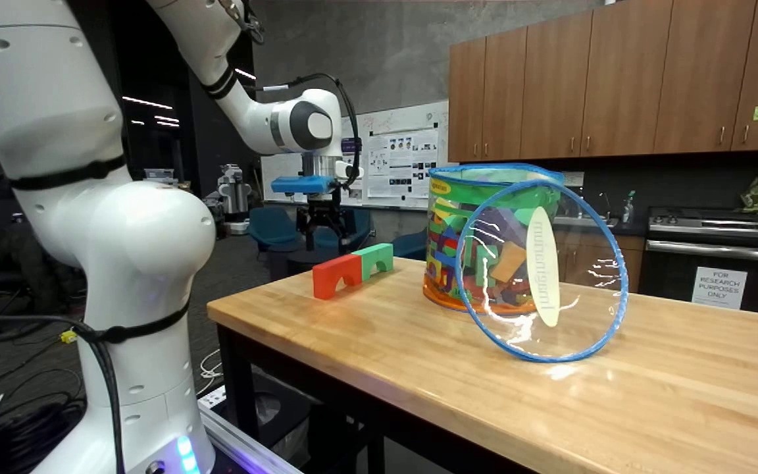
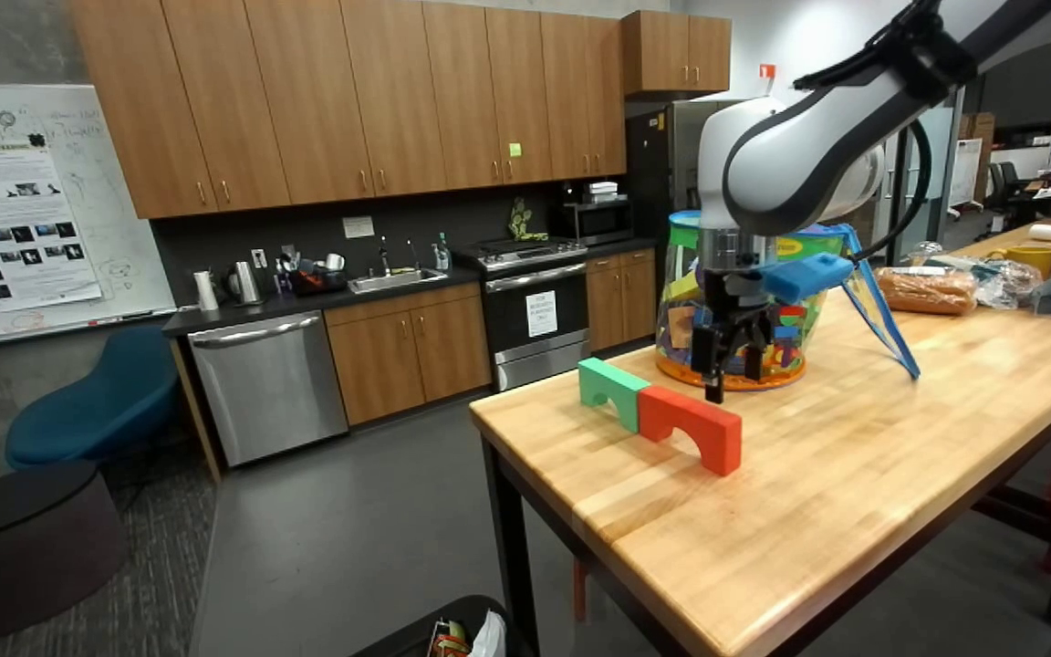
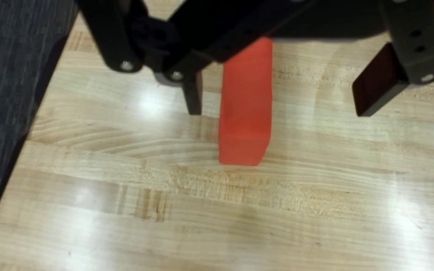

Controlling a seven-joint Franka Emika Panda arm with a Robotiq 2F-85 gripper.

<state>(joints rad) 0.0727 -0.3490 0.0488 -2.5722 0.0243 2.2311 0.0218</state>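
Note:
My gripper [image 1: 326,245] points straight down just over the blocks, in both exterior views. Its fingers are spread wide in the wrist view, with nothing held. Below and between them, nearer the left finger [image 3: 193,96], lies a red arch block [image 3: 245,101]; its far part is hidden behind the gripper. The red block [image 1: 326,278] stands on its feet on the wooden table. A green arch block [image 1: 372,253] touches it end to end, as also seen in an exterior view with the green block [image 2: 619,388] and red block [image 2: 715,438] in line.
A clear bucket [image 1: 464,199] full of coloured blocks stands close by on the table [image 1: 379,342]. Its blue-rimmed clear lid [image 1: 542,266] leans against it. Farther along the table are a bagged loaf [image 2: 927,288] and a yellow cup [image 2: 1029,259]. The blocks sit near the table's end.

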